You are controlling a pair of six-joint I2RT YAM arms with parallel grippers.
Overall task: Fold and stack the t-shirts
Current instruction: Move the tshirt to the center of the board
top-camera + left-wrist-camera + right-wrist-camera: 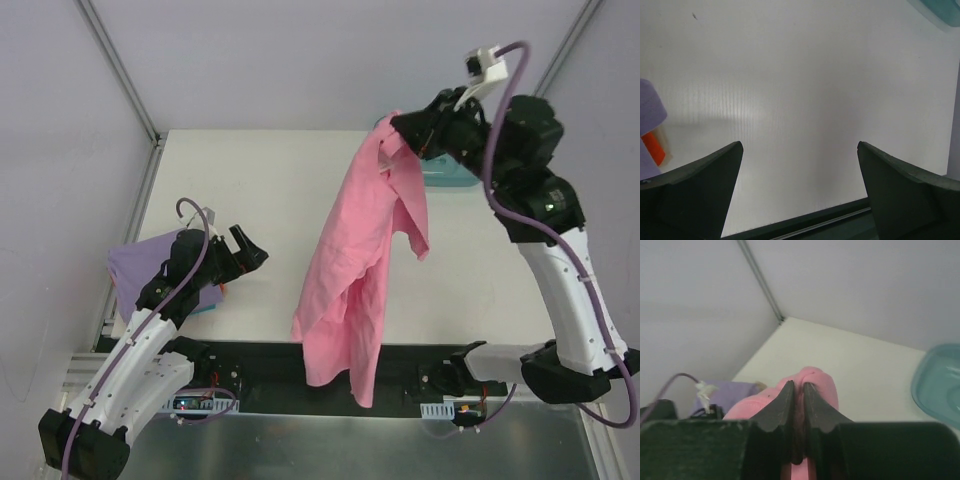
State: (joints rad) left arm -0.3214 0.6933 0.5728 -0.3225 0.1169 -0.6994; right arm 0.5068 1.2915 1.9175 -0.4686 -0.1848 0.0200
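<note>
We hold the pink t-shirt (360, 270) high above the white tabletop (270, 190) with our right fingers (799, 395), which are pinched nearly together on a fold of its cloth; from there the shirt hangs down in a long drape, its lower end reaching past the tabletop's near edge. Our left fingers (800, 185) stand spread wide with nothing between them, hovering over bare tabletop at the left side. The lavender t-shirt (150, 268) lies on the tabletop at the left edge, partly under our left arm, with something small and orange (654, 146) just beside it. A teal tub (940, 382) sits at the far right, behind the raised arm.
</note>
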